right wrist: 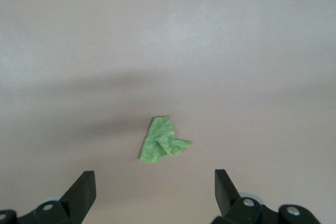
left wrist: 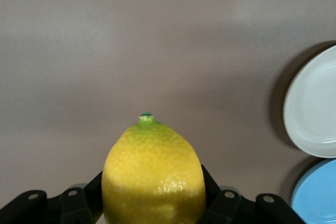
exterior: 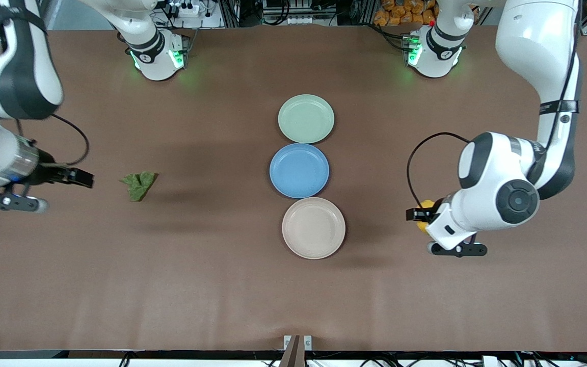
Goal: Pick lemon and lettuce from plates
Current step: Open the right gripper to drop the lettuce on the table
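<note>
My left gripper point(exterior: 419, 215) is shut on the yellow lemon point(exterior: 426, 205) and holds it over the bare table toward the left arm's end, apart from the beige plate point(exterior: 314, 228). In the left wrist view the lemon point(left wrist: 153, 174) fills the space between the fingers point(left wrist: 87, 192), green tip outward. The dark green lettuce point(exterior: 139, 184) lies on the bare table toward the right arm's end. My right gripper point(exterior: 85, 178) is open and empty high above the table; the lettuce point(right wrist: 161, 146) lies ahead of the spread fingertips point(right wrist: 84, 184). The pale green plate point(exterior: 306, 118) and the beige plate are empty.
A blue plate point(exterior: 299, 170), also empty, sits between the pale green and beige plates in a row down the table's middle. The left wrist view shows the edges of the beige plate point(left wrist: 315, 108) and the blue plate point(left wrist: 317, 198). The arm bases stand along the table's far edge.
</note>
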Controlling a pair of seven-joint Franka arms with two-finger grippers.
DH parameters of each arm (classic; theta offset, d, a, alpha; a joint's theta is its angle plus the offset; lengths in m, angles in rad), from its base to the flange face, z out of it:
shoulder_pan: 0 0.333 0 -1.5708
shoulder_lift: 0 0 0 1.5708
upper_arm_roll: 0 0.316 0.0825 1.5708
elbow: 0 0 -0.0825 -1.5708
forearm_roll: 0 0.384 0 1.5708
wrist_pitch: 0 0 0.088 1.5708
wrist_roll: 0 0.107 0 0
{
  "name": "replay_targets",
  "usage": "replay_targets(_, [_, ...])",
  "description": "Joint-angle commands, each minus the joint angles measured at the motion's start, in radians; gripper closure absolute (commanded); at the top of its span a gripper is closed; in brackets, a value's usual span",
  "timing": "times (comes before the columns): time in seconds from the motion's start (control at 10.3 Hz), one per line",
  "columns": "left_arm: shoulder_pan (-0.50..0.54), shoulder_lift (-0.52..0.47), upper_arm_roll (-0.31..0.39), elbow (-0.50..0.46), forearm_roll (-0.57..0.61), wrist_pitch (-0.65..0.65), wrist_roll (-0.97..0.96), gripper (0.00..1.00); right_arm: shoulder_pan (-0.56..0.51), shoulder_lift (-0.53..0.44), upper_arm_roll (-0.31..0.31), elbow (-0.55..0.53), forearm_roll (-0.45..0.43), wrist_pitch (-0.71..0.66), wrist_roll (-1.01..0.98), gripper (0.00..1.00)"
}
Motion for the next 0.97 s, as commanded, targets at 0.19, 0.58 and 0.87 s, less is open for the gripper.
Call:
replay_targets(0.19, [0.013, -0.009, -0.005, -0.019, 0.020, -0.019, 0.031, 1.00, 0.074, -0.055, -0.107, 0.192, 0.027, -0.235, -0.114, 0.00])
replay_targets(0.58, [0.015, -0.005, -0.005, -0.020, 0.020, -0.019, 0.032, 1.00, 0.105, -0.088, -0.174, 0.306, 0.054, -0.383, -0.115, 0.00])
replay_targets(0.87, [0.013, -0.005, -0.005, -0.020, 0.018, -0.026, 0.031, 1.00, 0.108, -0.101, -0.183, 0.304, 0.062, -0.389, -0.112, 0.00])
